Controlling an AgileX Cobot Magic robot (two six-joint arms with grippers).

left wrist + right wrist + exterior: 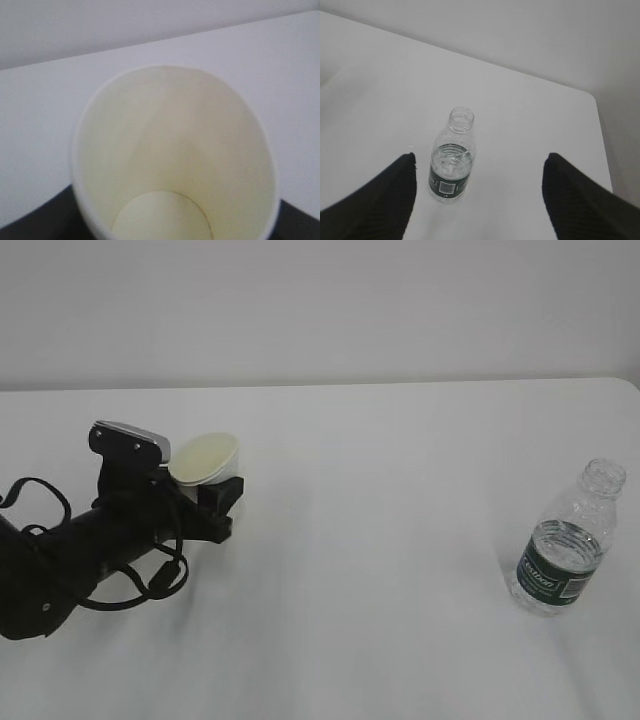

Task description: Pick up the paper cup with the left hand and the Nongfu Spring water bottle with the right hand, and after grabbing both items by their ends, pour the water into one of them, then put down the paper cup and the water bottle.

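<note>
Gripped paper cup (205, 457) in left end effector (200, 495), tilted. Spread right end effector (477, 200) wide, empty, short of Nongfu Spring water bottle (451, 155), lining up grasp.

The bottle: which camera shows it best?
The right wrist view: the whole bottle stands centred, open mouth and green label clear. The exterior view shows it smaller, near the right edge. The left wrist view shows only the cup.

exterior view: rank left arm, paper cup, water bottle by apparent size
1. Left arm with left gripper: largest by far.
2. Water bottle: next, standing uncapped at right.
3. Paper cup: looks smallest, but the gripper hides its lower part and the bottle sits nearer the camera, so 2 versus 3 is unsure.
</note>
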